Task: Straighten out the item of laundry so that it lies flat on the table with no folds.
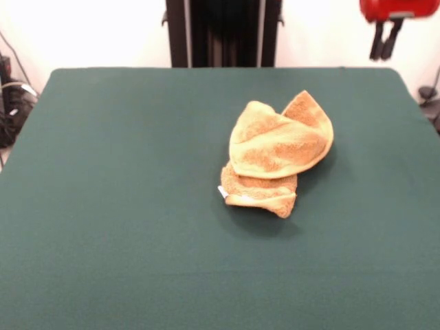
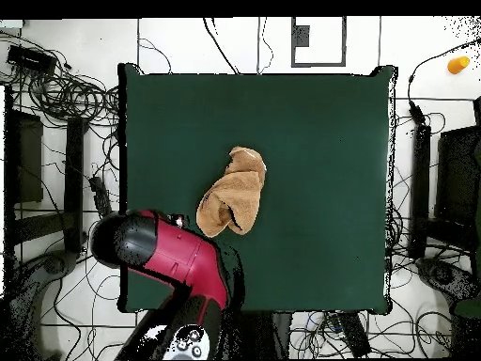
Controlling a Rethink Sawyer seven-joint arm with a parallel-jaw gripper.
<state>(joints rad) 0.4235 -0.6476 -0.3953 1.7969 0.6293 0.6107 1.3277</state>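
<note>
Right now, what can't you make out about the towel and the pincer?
- Pincer: front view's top edge cuts it off; overhead, the arm covers it.
- Towel: its own folds hide its underside and woven bands.
- Tag: too small to read.

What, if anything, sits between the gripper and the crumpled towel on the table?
Nothing visible does. The gripper hangs raised near the table's far corner, apart from the towel, which lies bunched in folds. Only bare green tabletop lies between and around them.

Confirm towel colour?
Golden-orange towel, small white tag at its lower-left edge; clearest in the front view.
</note>
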